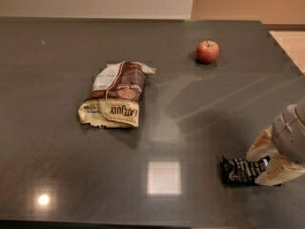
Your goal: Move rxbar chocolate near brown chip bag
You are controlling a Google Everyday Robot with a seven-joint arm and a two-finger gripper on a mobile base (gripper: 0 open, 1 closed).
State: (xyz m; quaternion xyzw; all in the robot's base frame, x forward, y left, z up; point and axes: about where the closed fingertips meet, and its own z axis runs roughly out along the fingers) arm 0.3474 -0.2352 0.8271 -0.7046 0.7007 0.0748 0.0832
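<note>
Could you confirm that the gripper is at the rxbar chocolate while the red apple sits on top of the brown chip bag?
Not quite: the camera view shows the apple on the table, apart from the brown chip bag. The gripper is indeed at the rxbar chocolate.
</note>
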